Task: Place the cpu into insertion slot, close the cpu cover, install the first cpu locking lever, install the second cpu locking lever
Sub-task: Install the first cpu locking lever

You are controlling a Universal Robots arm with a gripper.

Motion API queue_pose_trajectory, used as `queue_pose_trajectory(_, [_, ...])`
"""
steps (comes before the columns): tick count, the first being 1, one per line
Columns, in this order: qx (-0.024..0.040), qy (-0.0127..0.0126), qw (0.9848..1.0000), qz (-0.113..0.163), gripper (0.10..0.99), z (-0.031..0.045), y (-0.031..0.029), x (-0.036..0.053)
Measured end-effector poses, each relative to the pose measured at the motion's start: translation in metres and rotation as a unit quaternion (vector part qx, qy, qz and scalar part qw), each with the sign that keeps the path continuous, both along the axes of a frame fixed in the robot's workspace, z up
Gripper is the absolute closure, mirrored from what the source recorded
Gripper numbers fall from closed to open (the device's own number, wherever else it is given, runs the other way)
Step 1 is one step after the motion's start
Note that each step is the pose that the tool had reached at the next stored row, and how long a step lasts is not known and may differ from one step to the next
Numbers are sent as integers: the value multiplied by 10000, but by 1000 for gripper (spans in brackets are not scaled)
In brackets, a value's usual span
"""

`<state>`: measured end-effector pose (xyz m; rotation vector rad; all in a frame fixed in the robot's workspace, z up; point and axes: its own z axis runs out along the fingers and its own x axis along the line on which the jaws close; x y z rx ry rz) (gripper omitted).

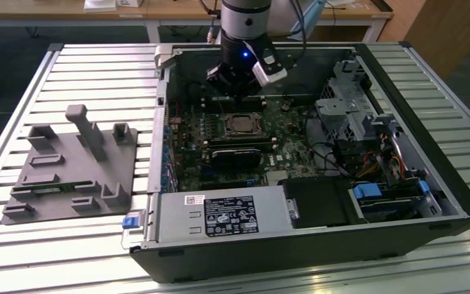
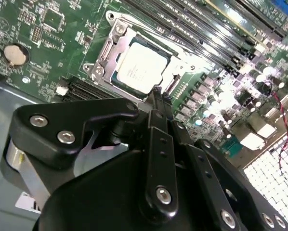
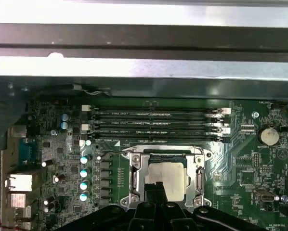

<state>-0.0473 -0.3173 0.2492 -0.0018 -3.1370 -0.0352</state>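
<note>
The cpu [image 1: 239,124] [image 2: 139,70] [image 3: 167,175], a flat silver-grey chip, lies seated in the insertion slot [image 3: 134,163] on the green motherboard. The cpu cover [image 2: 116,36] [image 3: 200,174], a silvery frame, lies flat around the chip's edges. My gripper [image 1: 235,97] [image 2: 156,96] [image 3: 156,188] hangs just above the edge of the socket, at the chip's rim, with its black fingers [image 2: 158,144] shut together and nothing between them. One thin wire lever sticks out away from the socket's side; I cannot tell whether the other is latched.
The open computer case [image 1: 431,153] sits on a slatted table. A black card [image 1: 237,153], a power supply [image 1: 223,217] and a drive cage [image 1: 357,116] surround the socket. Long memory slots [image 3: 153,125] lie beside it. A grey fixture plate [image 1: 71,165] stands at the exterior view's left.
</note>
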Motion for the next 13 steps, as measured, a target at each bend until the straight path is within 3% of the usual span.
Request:
queue_pose_trajectory(7, [-1,-30,10000,3,980,-3,0,-271])
queue_pose_trajectory(13, [1,-54,10000,3,980,-3,2,-396])
